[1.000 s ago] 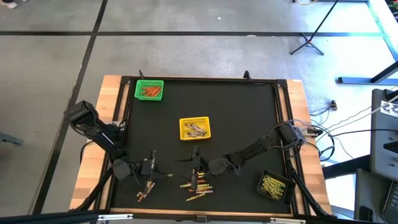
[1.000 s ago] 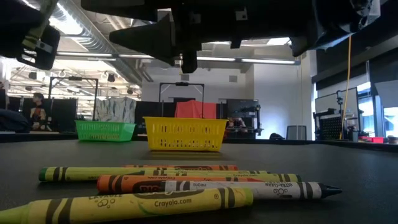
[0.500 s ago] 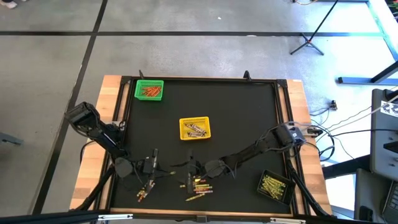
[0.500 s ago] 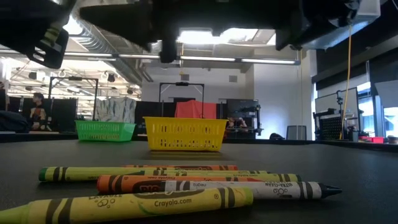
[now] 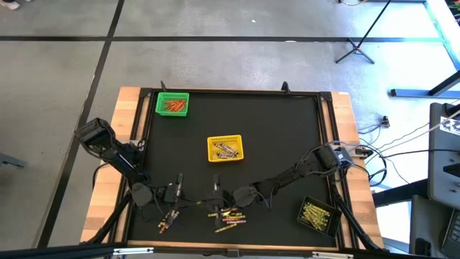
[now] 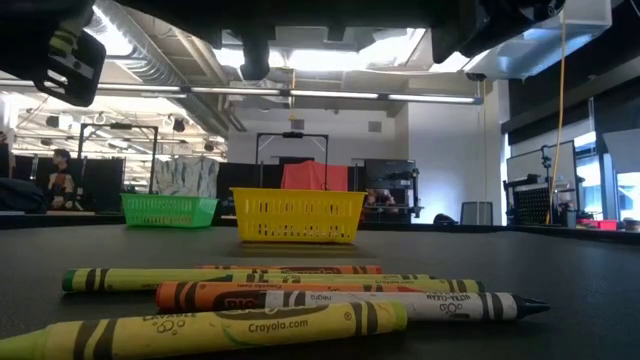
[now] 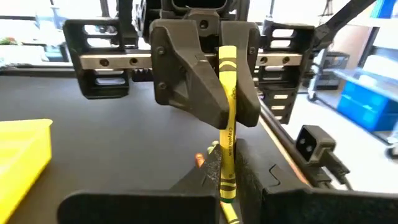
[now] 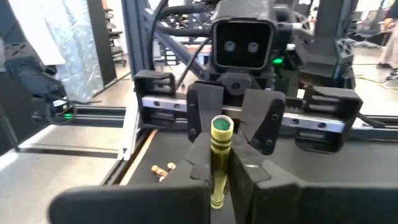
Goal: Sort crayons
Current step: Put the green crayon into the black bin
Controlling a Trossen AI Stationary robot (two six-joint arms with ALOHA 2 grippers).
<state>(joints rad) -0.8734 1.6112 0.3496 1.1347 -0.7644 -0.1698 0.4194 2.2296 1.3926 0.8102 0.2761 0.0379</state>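
Far left on the table, near the back edge: green basket point(image 5: 172, 104) with orange crayons inside. At the front left: left gripper point(image 5: 172, 195) low over the black table point(image 5: 287, 137), fingers clamped on a yellow crayon point(image 7: 227, 130) — seen in the left wrist view held between the two dark fingers point(image 7: 186, 74), lengthwise along them. Just in front of this gripper, near the table's front edge: two small crayon pieces point(image 5: 164, 226), reddish-orange. Toward the middle: yellow basket point(image 5: 225, 148), holding some crayons, well apart from both grippers. Below it in the high view: right gripper point(image 5: 215, 193), facing the left one across a small gap, fingers closed on a crayon of yellow-green colour point(image 8: 219, 155), its round end pointing at the wrist camera. Just in front of the right gripper: loose crayons point(image 5: 228, 216) lying flat on the table in a small cluster — yellow, orange, green and one with white wrapper, side by side in the low view point(image 6: 300, 295). Far right, at the front corner: black basket point(image 5: 317, 216) with yellow-green crayons inside. Beyond the table in the low view: a workshop room with racks and ceiling lights.
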